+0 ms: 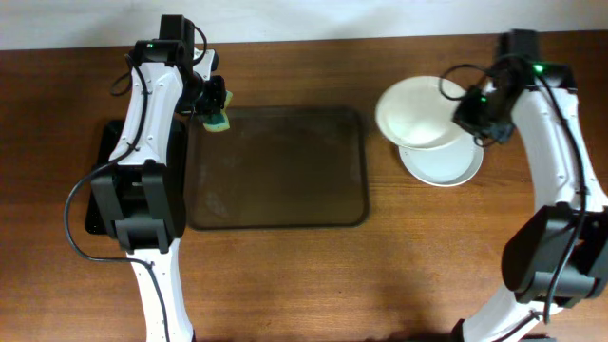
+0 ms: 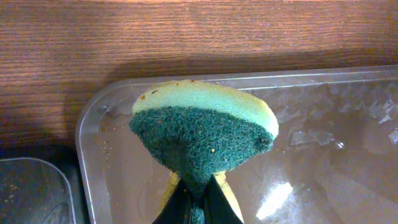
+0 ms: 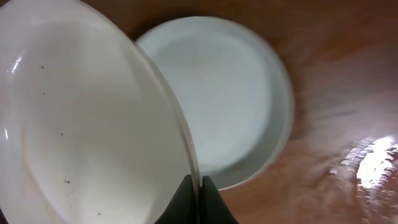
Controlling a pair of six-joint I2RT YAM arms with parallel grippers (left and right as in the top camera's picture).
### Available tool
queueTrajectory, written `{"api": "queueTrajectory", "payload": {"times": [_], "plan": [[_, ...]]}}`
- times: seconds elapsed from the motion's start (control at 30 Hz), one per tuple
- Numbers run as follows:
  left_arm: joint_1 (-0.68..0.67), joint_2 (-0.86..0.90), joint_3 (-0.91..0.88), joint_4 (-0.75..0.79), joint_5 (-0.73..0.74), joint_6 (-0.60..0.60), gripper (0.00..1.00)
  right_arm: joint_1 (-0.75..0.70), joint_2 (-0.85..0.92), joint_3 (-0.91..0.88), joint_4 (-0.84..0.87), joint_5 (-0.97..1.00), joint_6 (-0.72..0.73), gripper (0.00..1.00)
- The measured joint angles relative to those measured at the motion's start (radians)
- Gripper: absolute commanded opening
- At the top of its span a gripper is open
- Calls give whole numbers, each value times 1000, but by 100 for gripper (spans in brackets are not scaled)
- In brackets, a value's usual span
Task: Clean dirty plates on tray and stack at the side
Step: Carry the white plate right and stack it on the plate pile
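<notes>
Plate (image 1: pixel 418 114) and sponge (image 1: pixel 220 121) clamped

Overhead: pinches plate rim in right gripper (image 1: pixel 464 103), tilted over lower plate (image 1: pixel 442 169), right of tray (image 1: pixel 285 176). Left wrist: squeezes sponge in left gripper (image 2: pixel 198 200) above tray corner. Right wrist: nips plate edge above lower plate

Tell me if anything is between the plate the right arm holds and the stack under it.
Nothing visible. The plate, pinched at its rim by the right fingers, hangs tilted partly over the stack, whose top looks bare in the wrist view. The tray and sponge are well off to the side.
</notes>
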Motion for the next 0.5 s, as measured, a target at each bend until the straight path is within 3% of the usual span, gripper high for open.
{"api": "queueTrajectory", "payload": {"times": [0.33,0.5], "plan": [[0,0,0,-4,0,0,4,-65,-4,-304,286,51,8,4],[0,0,0,-6,0,0,4,-86,-4,-339,296,57,28,4]]}}
